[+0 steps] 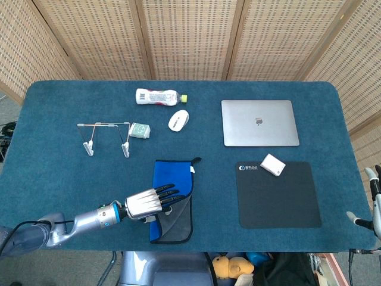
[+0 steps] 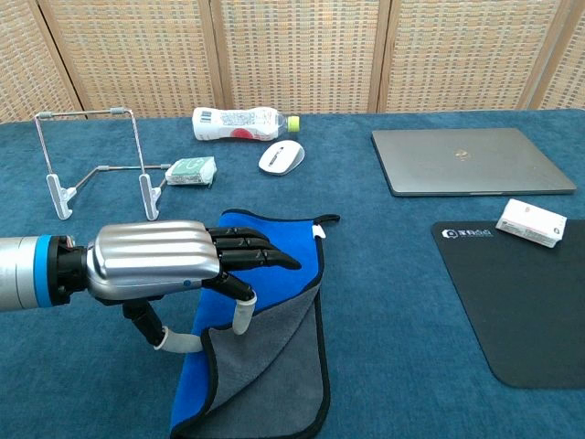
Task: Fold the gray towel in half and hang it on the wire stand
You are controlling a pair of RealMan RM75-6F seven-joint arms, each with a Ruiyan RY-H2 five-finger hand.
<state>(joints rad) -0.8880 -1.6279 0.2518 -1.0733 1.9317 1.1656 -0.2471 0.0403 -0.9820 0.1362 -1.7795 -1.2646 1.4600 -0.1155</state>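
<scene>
Left hand (image 2: pixel 160 261) over gray towel (image 1: pixel 174 199) near table (image 1: pixel 59 167) front edge, fingers spread, nothing gripped; chest view shows thumb low beside the fold; wire stand (image 1: pixel 107 136) left-centre; right hand (image 1: pixel 370 199) barely visible, state unclear

head view high overhead, chest view low frontal, sharing table (image 1: pixel 59 155)

A bottle (image 1: pixel 157 96) lies on its side near the back of the blue surface (image 1: pixel 53 155), with a white mouse (image 1: pixel 178 120) and a small green packet (image 1: pixel 140 130) nearby. To the right, a closed laptop (image 1: pixel 259 122) sits beyond a black mouse pad (image 1: pixel 280 199) that carries a small white box (image 1: pixel 272 164).
</scene>
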